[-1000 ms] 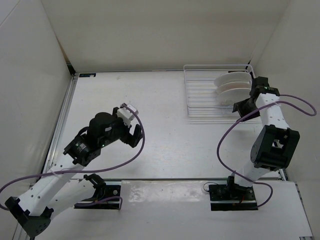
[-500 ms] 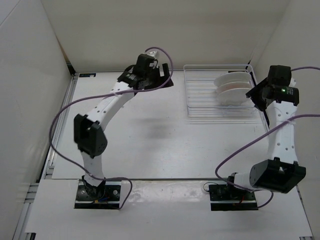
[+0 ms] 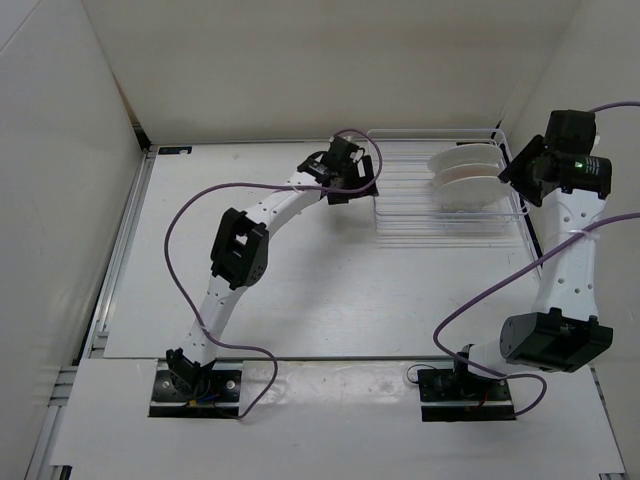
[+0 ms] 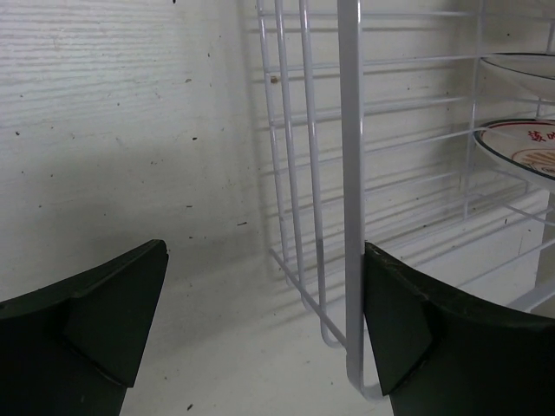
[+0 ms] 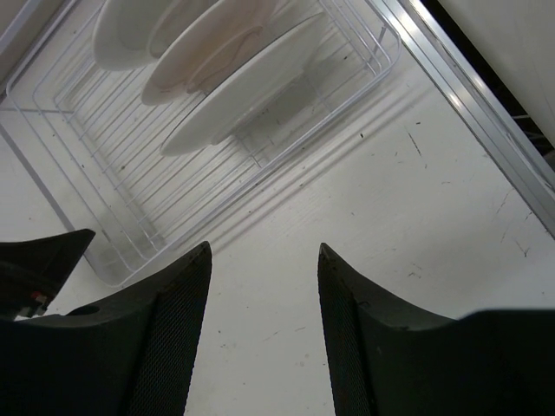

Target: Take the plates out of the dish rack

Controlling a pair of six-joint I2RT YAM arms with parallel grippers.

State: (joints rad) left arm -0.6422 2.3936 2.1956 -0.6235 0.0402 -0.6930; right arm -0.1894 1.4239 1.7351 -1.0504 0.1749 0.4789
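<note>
Currently, dish rack (image 3: 405, 208): sits at the far right of the counter (image 3: 300, 290).
Plates (image 3: 465, 180): stand on edge, leaning, in the rack's right half; white undersides face the right wrist camera.
Left pincer (image 4: 264, 260): spread, holding nothing; low at the rack's left side. One upright rack wire stands between the fingers, just beside one of them; contact cannot be told.
Right pincer (image 5: 263, 251): spread, holding nothing; raised at the rack's right side, apart from the plates, fingers over bare counter.
</note>
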